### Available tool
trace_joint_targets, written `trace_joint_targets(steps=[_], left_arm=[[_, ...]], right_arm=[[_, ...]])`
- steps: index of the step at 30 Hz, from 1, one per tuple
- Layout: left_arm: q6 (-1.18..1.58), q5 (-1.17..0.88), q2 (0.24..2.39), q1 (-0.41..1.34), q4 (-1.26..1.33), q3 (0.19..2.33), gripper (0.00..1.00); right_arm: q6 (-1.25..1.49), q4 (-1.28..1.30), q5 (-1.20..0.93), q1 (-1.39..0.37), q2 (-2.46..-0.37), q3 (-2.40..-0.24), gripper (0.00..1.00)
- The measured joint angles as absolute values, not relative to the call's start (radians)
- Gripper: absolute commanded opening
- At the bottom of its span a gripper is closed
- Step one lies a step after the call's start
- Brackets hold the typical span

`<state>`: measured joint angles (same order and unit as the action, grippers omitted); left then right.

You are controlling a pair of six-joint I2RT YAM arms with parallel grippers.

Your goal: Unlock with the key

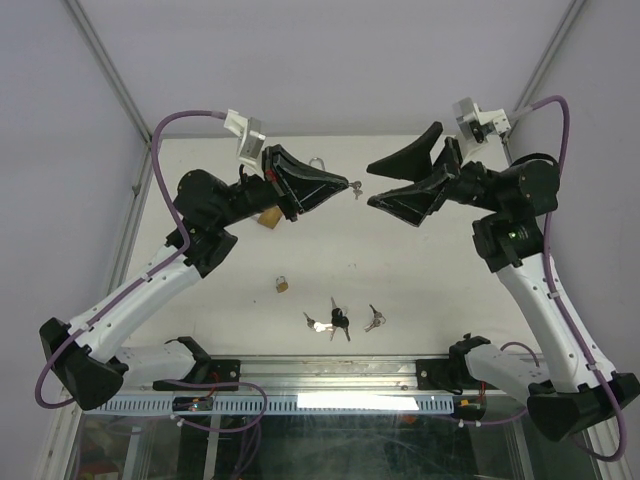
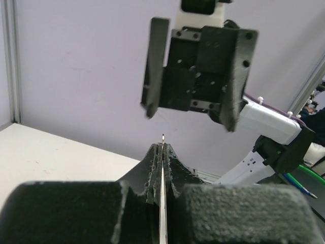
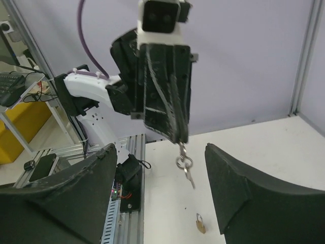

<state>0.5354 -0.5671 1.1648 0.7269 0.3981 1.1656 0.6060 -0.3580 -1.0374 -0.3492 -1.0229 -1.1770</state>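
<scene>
White table [image 1: 420, 260] under both arms. Left arm [image 1: 150, 290] raised from near-left, reaching toward table middle; right arm [image 1: 540, 290] raised from near-right, reaching in to face it. Left gripper [image 1: 343, 187] in mid-air above far-centre of table, fingers [image 2: 152, 168] clenched flat on key [image 1: 355, 187], thin blade edge sandwiched between pads in left wrist view. Right gripper [image 1: 370, 186] directly opposite at about same height, fingers [image 3: 66, 198] spread wide, grasping nothing, tips on either side of the key end but apart from it. Seen from right wrist: key clamped at left gripper tip, ring [image 3: 183, 162] hanging below, second small key dangling off the ring. Small brass padlock [image 1: 282, 285] lying on table, nearer the arm bases than the grippers, below left arm, well apart from held key, not touched by either gripper; same padlock low in right wrist view, under the dangling ring. Brass piece [image 1: 268, 217] partly hidden under left arm, cannot tell what. Spare keys [image 1: 340, 320] scattered on table near front edge, between the two bases, right of padlock.
</scene>
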Motion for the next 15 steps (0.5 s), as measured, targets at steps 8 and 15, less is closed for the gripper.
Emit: trace_joint_targets(steps=[8,15], left_arm=[[0.541,-0.548,1.164,0.727,0.436,1.147,0.0],[0.544,-0.549,1.156,0.727,0.459,1.147,0.0]], right_arm=[[0.572,-0.291,-1.031,-0.422,-1.083,-1.296,0.53],[0.53,-0.173,-1.029,-0.448,-1.13,-1.304,0.36]])
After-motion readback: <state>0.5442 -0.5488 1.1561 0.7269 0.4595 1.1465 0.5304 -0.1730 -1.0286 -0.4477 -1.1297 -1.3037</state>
